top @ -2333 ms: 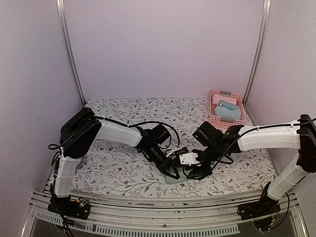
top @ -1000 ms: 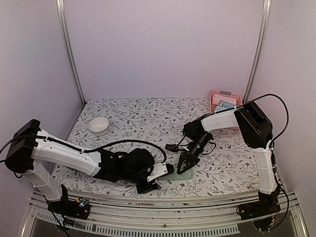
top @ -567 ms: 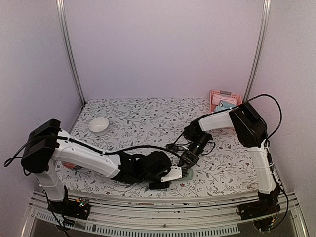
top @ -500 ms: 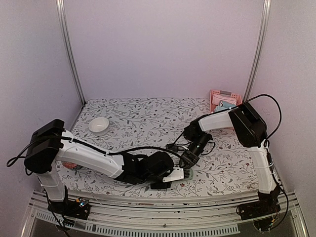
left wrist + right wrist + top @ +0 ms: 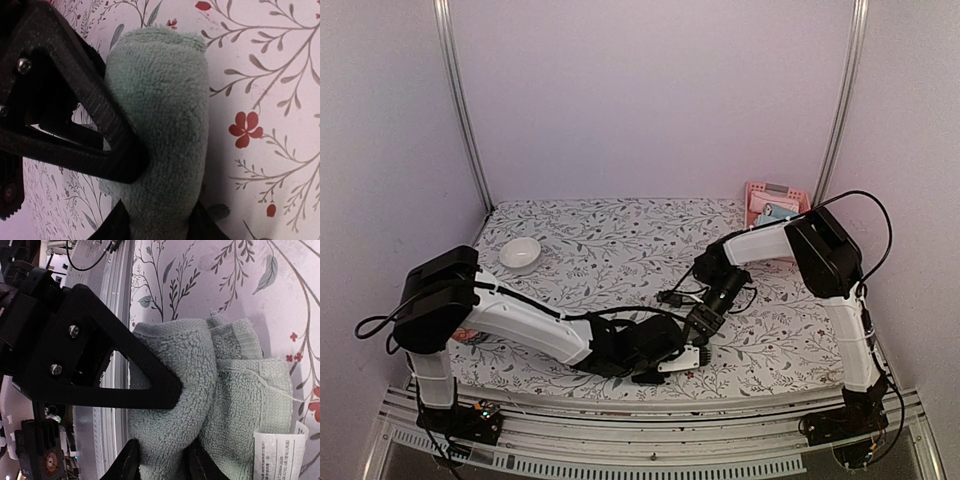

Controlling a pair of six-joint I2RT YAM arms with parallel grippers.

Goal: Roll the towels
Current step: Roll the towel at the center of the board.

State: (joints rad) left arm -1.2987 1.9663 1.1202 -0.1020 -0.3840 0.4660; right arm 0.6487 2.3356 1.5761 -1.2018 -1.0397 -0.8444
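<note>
The sage-green towel [image 5: 162, 125] lies near the table's front middle as a thick roll, with a white care label [image 5: 278, 452] at one end. My left gripper [image 5: 160, 226] straddles the roll, both fingertips pressed into the terry. From the other side, my right gripper [image 5: 162, 464] has its jaws parted around the roll's outer fold [image 5: 172, 390]. Each gripper's black finger shows in the other's wrist view. In the top view the left gripper [image 5: 670, 362] and right gripper [image 5: 698, 328] meet and hide the towel. A light blue towel [image 5: 773, 212] lies in the pink basket.
The pink slatted basket [image 5: 778, 187] stands at the back right, partly behind the right arm. A white bowl [image 5: 520, 252] sits at the back left. The left arm lies low along the near table edge. Loose black cable [image 5: 672, 296] hangs by the right wrist.
The left arm has swung right along the front edge, and its jaws have narrowed onto the green roll. The right gripper stayed at the towel, and its jaws have narrowed slightly.
</note>
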